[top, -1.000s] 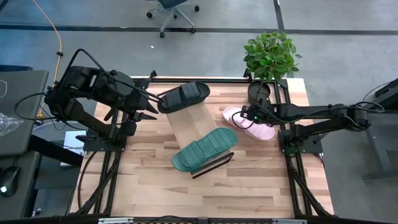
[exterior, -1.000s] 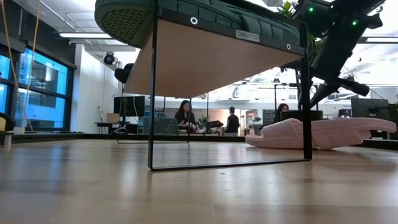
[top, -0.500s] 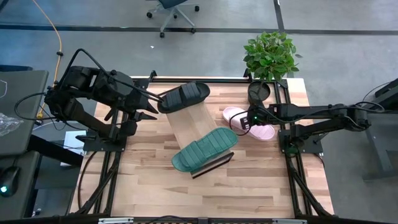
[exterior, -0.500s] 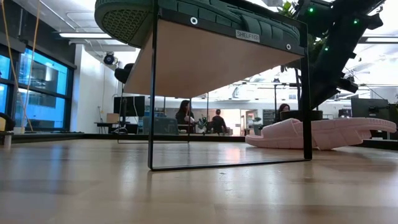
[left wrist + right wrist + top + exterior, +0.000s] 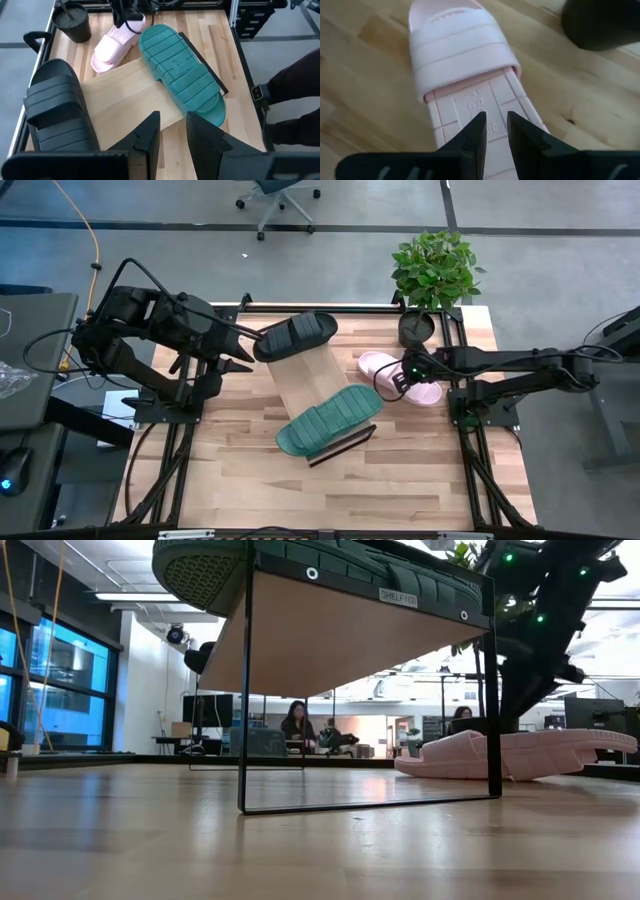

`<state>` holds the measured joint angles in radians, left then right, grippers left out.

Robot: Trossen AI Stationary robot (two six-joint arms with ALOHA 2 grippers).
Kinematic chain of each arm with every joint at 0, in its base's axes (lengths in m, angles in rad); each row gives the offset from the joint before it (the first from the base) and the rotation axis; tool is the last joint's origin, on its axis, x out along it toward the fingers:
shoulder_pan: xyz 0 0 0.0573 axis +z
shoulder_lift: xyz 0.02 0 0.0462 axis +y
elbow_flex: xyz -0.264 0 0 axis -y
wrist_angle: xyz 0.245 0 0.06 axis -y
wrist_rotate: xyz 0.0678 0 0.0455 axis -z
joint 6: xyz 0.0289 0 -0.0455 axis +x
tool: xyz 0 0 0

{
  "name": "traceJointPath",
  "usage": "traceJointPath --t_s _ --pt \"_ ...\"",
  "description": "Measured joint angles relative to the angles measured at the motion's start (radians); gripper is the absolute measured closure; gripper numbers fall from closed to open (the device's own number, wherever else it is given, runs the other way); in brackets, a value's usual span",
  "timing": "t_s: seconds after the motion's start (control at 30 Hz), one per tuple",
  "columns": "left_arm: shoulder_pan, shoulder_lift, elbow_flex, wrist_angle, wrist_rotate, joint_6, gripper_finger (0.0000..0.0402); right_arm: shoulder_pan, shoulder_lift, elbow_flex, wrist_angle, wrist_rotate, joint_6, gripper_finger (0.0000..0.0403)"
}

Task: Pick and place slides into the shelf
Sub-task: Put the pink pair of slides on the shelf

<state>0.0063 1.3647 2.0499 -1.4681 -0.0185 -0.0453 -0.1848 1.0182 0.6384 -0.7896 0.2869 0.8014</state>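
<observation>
- Hanging low over the pale pink slide [image 5: 465, 75], the right gripper [image 5: 493, 131] has its two fingers drawn near each other with only a thin gap between them, gripping nothing; the fingertips sit above the footbed just behind the strap.
- From above, the right gripper [image 5: 398, 373] is over the middle of the pink slide [image 5: 425, 390], which lies flat on the tabletop [image 5: 250, 480] just beside the shelf's right side.
- A dark plant pot [image 5: 417, 328] stands close behind the pink slide, leaving little room on that side; the table's right edge is near on the other.
- The shelf [image 5: 305, 380] is a light-wood board set at a slant across the middle of the table, with a dark rail [image 5: 342, 447] at its near end.
- The dark green slide [image 5: 328, 419] lies sole-down across the near end of the shelf, its toe and heel overhanging the board's edges.
- The black slide [image 5: 295, 334] rests on the far end of the shelf, also overhanging.
- Bare board shows between the two.
- The left gripper [image 5: 173, 131] is parked at the table's left, near the black slide [image 5: 57, 112], fingers a narrow gap apart and empty.
- Wide bare wood lies at the front of the table.
</observation>
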Motion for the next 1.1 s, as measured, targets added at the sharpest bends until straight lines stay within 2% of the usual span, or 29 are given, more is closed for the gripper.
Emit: traceJointPath --t_s 0.2,0.4,0.53,0.7,0.9,1.1 --pt "0.000 0.000 0.000 0.000 -0.020 -0.016 0.0318 0.002 -0.157 0.000 -0.039 -0.012 0.089 0.0334" --pt "0.000 0.000 0.000 0.000 -0.041 -0.015 0.0318 0.002 -0.296 0.000 -0.057 -0.108 0.027 0.0334" --pt "0.000 0.000 0.000 0.000 -0.042 -0.015 0.0318 0.002 -0.350 0.000 -0.095 -0.101 0.061 0.0334" --pt "0.000 0.000 0.000 0.000 -0.042 -0.015 0.0318 0.002 -0.355 0.000 -0.047 -0.106 0.093 0.0334" --pt "0.000 0.000 0.000 0.000 -0.042 -0.015 0.0318 0.002 -0.318 0.000 0.006 -0.122 0.269 0.0334" --pt "0.000 0.000 0.000 0.000 -0.042 -0.045 0.0318 0.002 -0.270 0.000 0.062 -0.103 0.328 0.0334"
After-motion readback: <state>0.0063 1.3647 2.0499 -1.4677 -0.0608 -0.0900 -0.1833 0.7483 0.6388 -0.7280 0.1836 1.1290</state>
